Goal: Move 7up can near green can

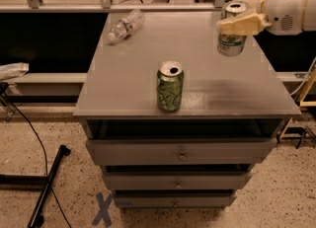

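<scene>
The green can (170,87), mottled green with a silver top, stands upright near the front middle of the grey table (133,74). The 7up can (231,45), pale silver with green script, is at the back right, apart from the green can. My gripper (236,20) reaches in from the right and is shut on the 7up can. One pale finger (242,24) crosses the can's front just below its top. The can seems to hang well above the table surface.
A clear plastic bottle (126,24) lies on its side at the table's back left. Drawers (181,153) sit under the tabletop. A black stand leg (47,187) and a cable lie on the floor to the left. A rail runs behind the table.
</scene>
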`<state>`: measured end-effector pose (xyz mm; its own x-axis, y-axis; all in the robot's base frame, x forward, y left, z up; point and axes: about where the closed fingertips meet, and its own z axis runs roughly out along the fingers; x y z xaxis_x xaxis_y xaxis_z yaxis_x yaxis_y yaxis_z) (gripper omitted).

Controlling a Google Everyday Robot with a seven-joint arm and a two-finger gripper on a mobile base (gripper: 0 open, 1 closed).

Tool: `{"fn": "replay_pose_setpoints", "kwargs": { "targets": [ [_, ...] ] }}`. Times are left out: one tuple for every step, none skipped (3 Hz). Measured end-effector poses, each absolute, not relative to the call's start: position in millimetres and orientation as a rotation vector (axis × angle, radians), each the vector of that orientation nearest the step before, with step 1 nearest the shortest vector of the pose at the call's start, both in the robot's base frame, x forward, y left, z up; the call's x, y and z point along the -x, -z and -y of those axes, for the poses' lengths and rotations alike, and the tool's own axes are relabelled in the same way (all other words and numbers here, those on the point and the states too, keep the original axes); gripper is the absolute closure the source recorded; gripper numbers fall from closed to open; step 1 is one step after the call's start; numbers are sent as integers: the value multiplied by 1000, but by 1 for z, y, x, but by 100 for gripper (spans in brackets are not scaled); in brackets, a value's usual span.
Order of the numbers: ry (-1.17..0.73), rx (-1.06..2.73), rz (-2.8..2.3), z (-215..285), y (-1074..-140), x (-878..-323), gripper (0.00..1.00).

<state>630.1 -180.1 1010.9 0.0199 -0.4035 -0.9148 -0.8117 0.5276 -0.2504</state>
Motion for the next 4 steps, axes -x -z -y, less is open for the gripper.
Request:
{"fn": "replay_pose_setpoints", "kwargs": {
  "targets": [
    [-517, 1000, -1521, 180, -1014, -606, 100],
    [-564, 972, -1467, 177, -1008, -576, 100],
    [-599, 988, -1458, 167, -987, -551, 100],
    [-638, 1036, -1457, 146, -961, -533, 100]
  ]
}}
